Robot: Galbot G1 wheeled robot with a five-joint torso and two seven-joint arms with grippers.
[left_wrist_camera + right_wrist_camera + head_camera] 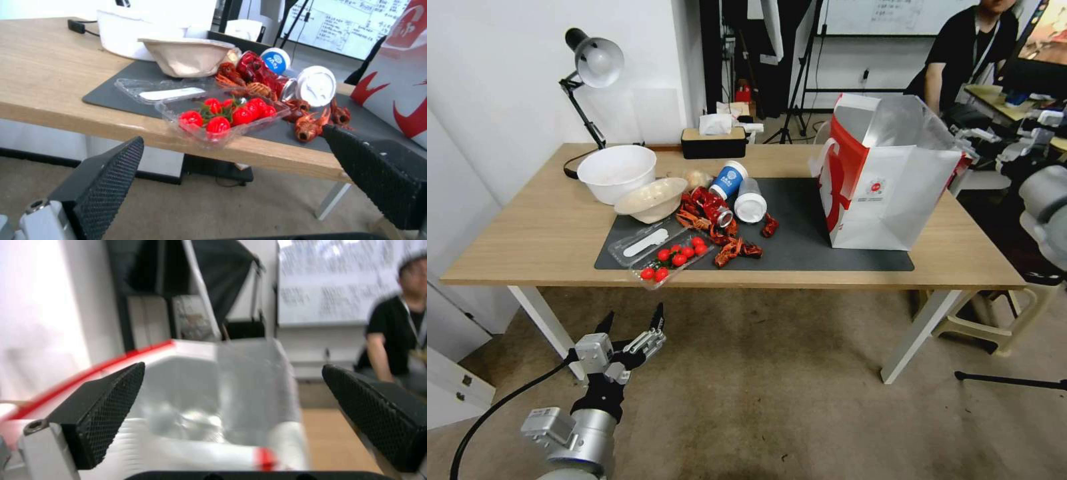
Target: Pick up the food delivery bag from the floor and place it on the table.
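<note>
Down low in front of the table (527, 247), the left gripper (634, 325) hangs over the floor (774, 400), its arm reaching up from the bottom edge with both black fingers pointing at the table edge and spread wide, nothing between them. From its wrist, the same fingers (104, 180) frame a clear plastic tray of cherry tomatoes (222, 116) that juts slightly over the wooden edge.

Standing on the table's right part is the food delivery bag (887, 193), upright, mouth open upward with the silver lining showing. Its logo face looks toward the robot and its red-patterned side panel toward the clutter on the left. It rests partly on the dark grey mat (800, 240).

The right gripper (231, 413) sits just right of the bag's open mouth, by its rim, looking into the foil interior, fingers released and far apart, holding nothing. That view is blurred. In the head view the right gripper is seen by the bag's upper right edge, with a grey rounded part of the right arm (1044, 200) at the right edge.

Crayfish (730, 250), a crushed can (714, 207), two tipped cups (740, 190) and white bowls (617, 172) crowd the mat's left side.
</note>
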